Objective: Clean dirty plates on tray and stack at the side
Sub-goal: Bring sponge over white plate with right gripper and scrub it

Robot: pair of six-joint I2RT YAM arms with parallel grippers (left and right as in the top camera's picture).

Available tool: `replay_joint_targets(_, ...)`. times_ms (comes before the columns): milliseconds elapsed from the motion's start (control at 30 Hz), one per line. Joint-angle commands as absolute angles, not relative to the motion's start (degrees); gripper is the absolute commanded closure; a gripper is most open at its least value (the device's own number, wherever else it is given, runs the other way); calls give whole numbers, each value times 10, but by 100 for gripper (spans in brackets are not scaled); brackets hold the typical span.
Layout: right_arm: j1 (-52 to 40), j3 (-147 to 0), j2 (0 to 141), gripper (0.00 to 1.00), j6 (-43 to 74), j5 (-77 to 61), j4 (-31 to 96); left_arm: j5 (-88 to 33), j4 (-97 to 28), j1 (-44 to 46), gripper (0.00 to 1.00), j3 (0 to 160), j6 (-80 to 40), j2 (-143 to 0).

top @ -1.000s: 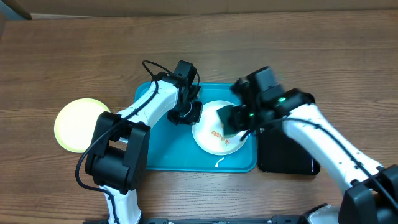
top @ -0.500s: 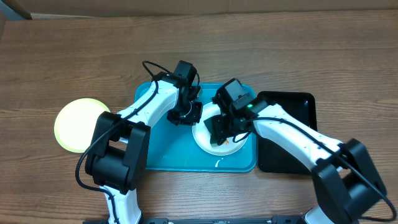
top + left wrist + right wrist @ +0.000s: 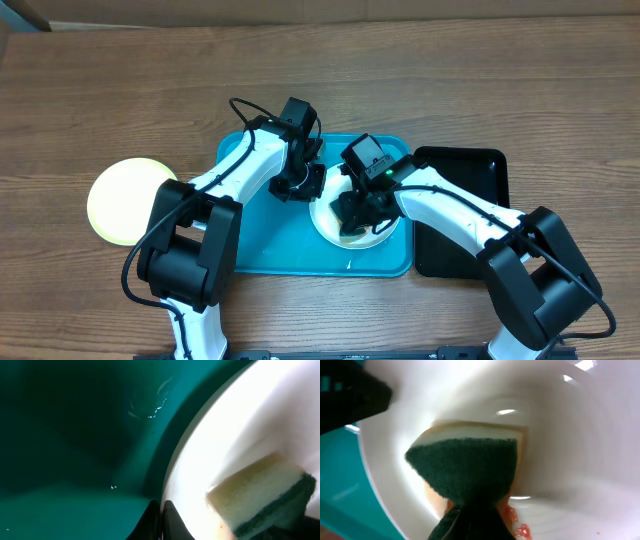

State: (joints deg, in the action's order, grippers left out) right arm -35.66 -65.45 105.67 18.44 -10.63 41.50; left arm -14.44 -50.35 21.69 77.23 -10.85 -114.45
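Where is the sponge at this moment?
In the right wrist view, the yellow-and-green sponge is held in the right gripper, pressed onto the white round plate at the right side of the turquoise plastic tray, beside orange-red smears.

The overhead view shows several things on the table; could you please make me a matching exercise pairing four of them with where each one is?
Things:
1. white plate
2. yellow-green plate
3. black tray
4. sponge

Places:
A. on the bare wooden table, left of the turquoise tray
B. held in the right gripper, pressed onto a plate
C. lying in the turquoise tray
D. on the wooden table, along the turquoise tray's right side

Pairs: 1-C, 2-A, 3-D, 4-B
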Motion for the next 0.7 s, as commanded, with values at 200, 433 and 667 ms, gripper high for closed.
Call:
replay_joint_targets(200,-337,-640,1064,96,197,4,425,-83,-532,218,96,767,-118,-1154)
replay_joint_targets(433,-323,-657,1064,96,197,62,416,-58,-539,218,96,767,-118,-1154)
replay_joint_targets(667,-321,-657,1064,96,163,71,325,-58,-540,218,96,767,-118,-1154)
